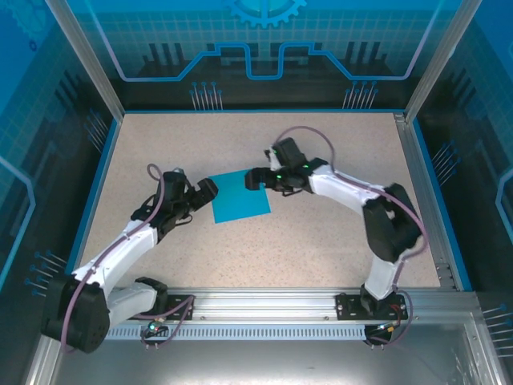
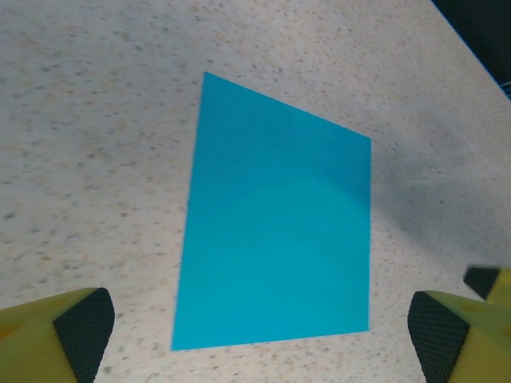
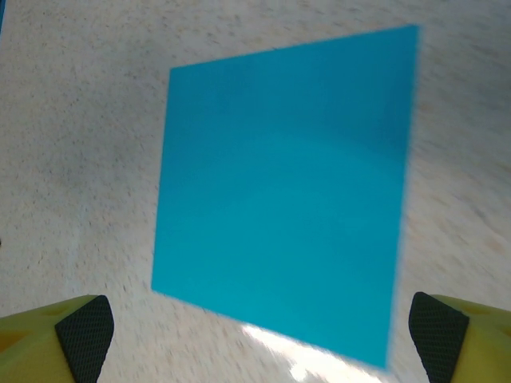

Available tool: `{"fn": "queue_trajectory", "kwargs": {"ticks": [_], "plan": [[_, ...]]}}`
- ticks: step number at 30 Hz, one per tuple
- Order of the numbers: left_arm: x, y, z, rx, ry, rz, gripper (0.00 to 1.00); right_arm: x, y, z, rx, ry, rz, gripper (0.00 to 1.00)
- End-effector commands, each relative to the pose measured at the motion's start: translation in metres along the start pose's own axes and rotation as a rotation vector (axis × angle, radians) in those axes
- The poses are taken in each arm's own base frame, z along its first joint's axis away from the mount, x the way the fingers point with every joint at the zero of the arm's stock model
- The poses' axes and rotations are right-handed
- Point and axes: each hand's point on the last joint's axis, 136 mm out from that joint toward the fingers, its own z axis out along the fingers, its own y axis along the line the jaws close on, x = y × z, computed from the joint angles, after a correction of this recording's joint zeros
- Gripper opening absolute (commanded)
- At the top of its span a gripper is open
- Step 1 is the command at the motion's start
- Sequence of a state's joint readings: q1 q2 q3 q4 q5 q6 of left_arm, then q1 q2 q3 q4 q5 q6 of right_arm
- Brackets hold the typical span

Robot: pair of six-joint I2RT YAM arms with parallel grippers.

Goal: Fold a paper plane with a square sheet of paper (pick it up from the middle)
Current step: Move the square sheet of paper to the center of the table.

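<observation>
Square sheet of paper [image 1: 240, 195] — flat, uncreased, near the middle of the worktop [image 1: 337, 241] — flanked by the left gripper [image 1: 207, 190] at its left edge and the right gripper [image 1: 255, 177] at its far right corner, both spread wide and empty; pickup and every fold still to do.

Table [image 1: 337, 152] open beyond sheet [image 1: 240, 196]; walls [image 1: 264, 68] — well apart.

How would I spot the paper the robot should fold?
Find the speckled beige table with its blue border. Near its middle, between the left arm and the right arm, lies a square sheet of paper. It is flat, unfolded, and the one bright teal thing on the tabletop.
</observation>
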State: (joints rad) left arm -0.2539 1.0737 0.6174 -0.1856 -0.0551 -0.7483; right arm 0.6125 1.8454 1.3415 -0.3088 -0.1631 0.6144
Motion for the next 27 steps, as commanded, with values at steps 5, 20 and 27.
{"fn": "queue_trajectory", "kwargs": {"ticks": [5, 20, 27], "plan": [[-0.014, 0.018, -0.011, -0.021, -0.097, 0.043, 0.99, 0.007, 0.006, 0.059, 0.079, 0.137, 0.040, 0.99], [-0.007, -0.017, 0.012, 0.129, 0.013, 0.048, 0.99, 0.062, -0.065, 0.060, 0.252, 0.250, 0.113, 0.99], [0.009, -0.029, 0.016, 0.200, 0.105, 0.050, 0.99, 0.097, -0.105, 0.018, 0.355, 0.254, 0.102, 0.99]]}}
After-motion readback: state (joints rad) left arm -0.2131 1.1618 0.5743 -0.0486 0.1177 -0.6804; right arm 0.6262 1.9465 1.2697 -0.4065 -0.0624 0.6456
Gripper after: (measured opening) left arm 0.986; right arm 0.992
